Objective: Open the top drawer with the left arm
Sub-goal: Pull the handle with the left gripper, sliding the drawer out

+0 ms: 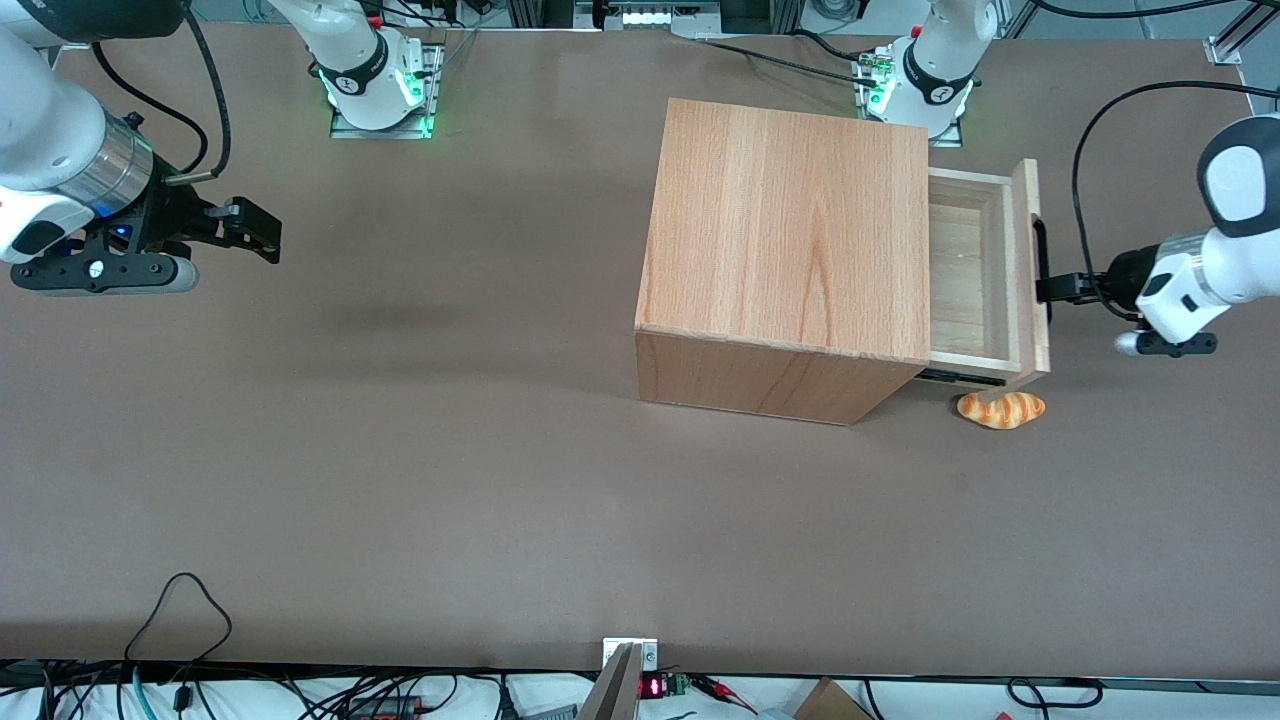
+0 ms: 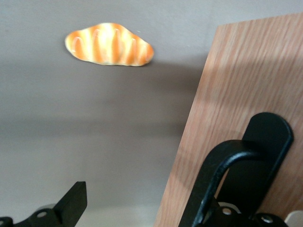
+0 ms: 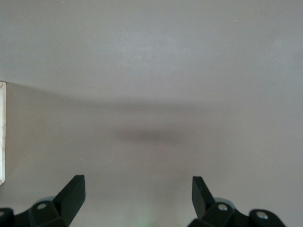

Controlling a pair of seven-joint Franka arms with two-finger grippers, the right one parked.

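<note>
Front view: bread roll (image 1: 1001, 410) is lying on table (image 1: 400, 480) nearest cam, just beside cabinet (image 1: 790, 260). Top drawer (image 1: 985, 275) is sitting partly out toward working arm; gripper (image 1: 1062, 288) is hooking handle (image 1: 1040, 262) to pull. Wrist view: fingers (image 2: 71, 203) are spread wide, one hooked inside handle (image 2: 251, 165), not clamping — unclear from front.
</note>
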